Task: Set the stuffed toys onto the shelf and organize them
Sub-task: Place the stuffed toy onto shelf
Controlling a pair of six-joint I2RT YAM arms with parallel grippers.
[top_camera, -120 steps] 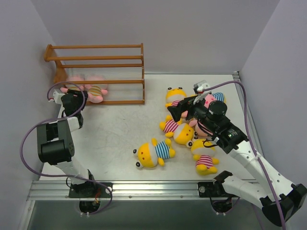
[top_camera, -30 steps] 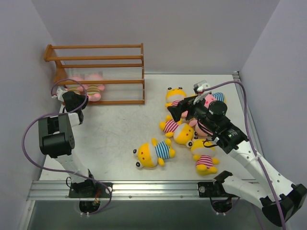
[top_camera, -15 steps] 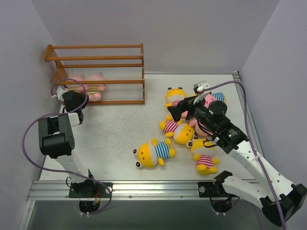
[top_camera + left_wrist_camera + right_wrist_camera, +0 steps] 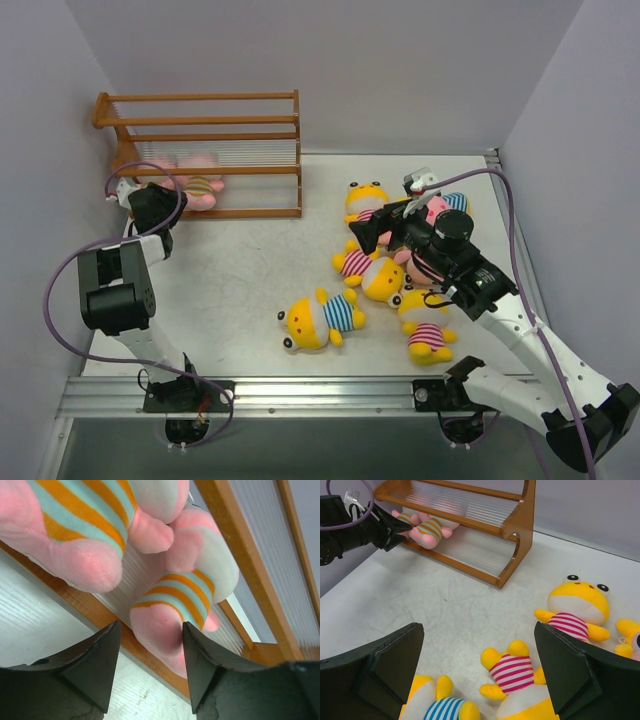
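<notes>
The orange-brown shelf (image 4: 200,135) stands at the back left; it also shows in the right wrist view (image 4: 520,535). Two pink stuffed toys in tan-striped shirts (image 4: 200,186) (image 4: 158,178) lie on its bottom tier. My left gripper (image 4: 150,203) is open at the shelf's front rail (image 4: 139,653). One pink toy's foot (image 4: 160,630) sits between the fingers of the left gripper (image 4: 151,625). My right gripper (image 4: 368,232) (image 4: 479,630) is open and empty above yellow toys in pink stripes (image 4: 512,672) (image 4: 577,612) and blue stripes (image 4: 320,318).
More toys lie under and beside the right arm: a yellow one in pink stripes (image 4: 428,338), a pink one (image 4: 437,208) and a blue-striped one (image 4: 456,202), both partly hidden. Purple walls close in left, back and right.
The left gripper has moved toward the shelf and the two pink toys are about where they were on the bottom tier. The right arm and the floor toys have not moved.
</notes>
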